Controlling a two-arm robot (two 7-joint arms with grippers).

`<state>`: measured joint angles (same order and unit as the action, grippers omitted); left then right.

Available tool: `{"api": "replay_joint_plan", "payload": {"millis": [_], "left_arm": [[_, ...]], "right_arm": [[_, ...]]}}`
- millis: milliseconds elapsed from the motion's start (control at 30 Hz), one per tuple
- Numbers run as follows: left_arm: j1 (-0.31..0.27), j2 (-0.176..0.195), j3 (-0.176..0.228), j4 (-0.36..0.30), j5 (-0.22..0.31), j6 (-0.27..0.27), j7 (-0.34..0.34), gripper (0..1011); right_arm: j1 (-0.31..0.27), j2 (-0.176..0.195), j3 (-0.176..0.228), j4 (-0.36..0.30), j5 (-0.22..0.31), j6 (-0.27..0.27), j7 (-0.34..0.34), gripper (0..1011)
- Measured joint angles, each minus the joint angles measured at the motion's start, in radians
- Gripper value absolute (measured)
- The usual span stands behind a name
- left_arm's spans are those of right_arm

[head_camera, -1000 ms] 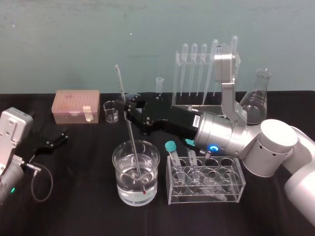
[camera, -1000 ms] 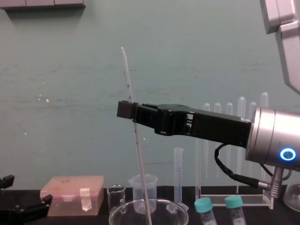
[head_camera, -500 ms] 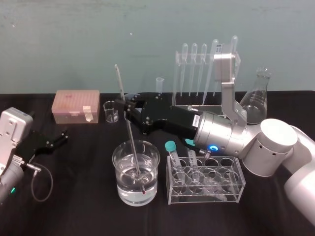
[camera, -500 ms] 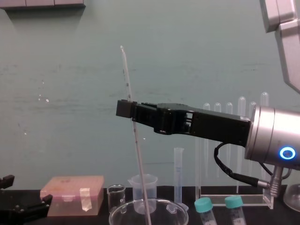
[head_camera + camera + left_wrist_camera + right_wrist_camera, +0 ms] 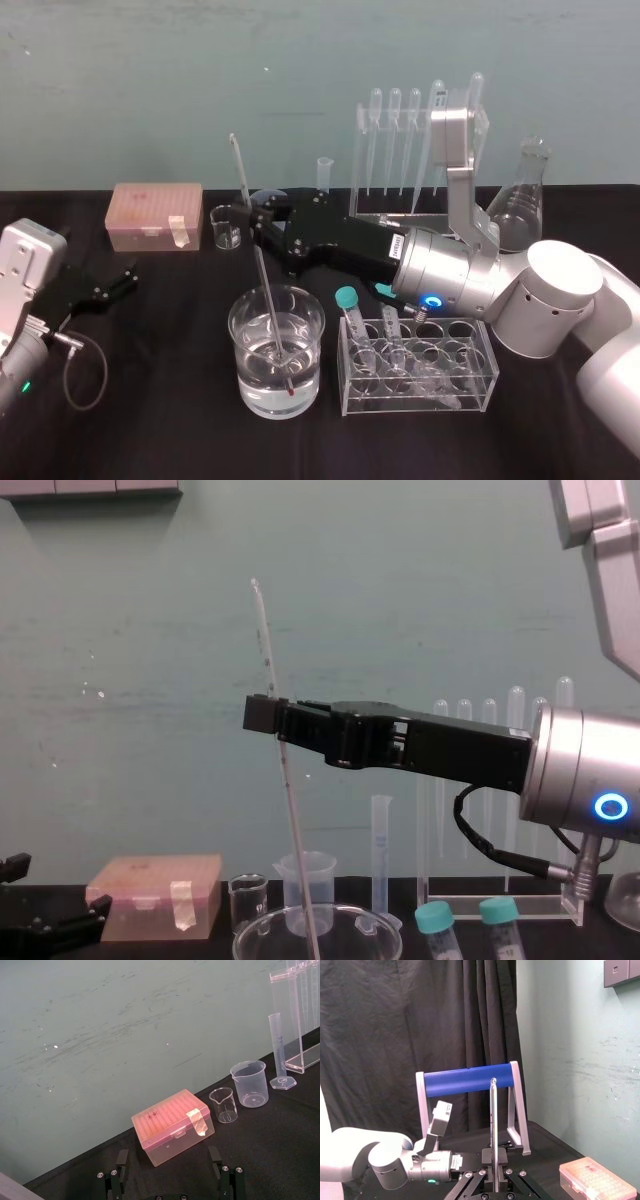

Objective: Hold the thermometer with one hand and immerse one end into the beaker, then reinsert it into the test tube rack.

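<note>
right gripper (image 5: 254, 222): centre of the head view, fingers clamped on the thermometer (image 5: 268, 300) about mid-length. thermometer: tilted, lower end immersed in the beaker (image 5: 245, 372), lower centre. test tube rack (image 5: 395, 213): lower right, in front of the arm. left gripper (image 5: 118, 280): lower left, fingers apart, parked.
</note>
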<state>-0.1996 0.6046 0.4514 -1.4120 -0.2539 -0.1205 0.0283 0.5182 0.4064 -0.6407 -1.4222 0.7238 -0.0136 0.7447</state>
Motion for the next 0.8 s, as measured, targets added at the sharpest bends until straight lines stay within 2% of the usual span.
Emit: {"api": "replay_joint_plan", "payload": {"millis": [800], "left_arm": [[0.0,0.0,0.0,0.0,0.0,0.0,0.0,1008]], "right_arm": [[0.005,0.002,-0.003,-0.001,-0.001,0.005,0.0,56]]}}
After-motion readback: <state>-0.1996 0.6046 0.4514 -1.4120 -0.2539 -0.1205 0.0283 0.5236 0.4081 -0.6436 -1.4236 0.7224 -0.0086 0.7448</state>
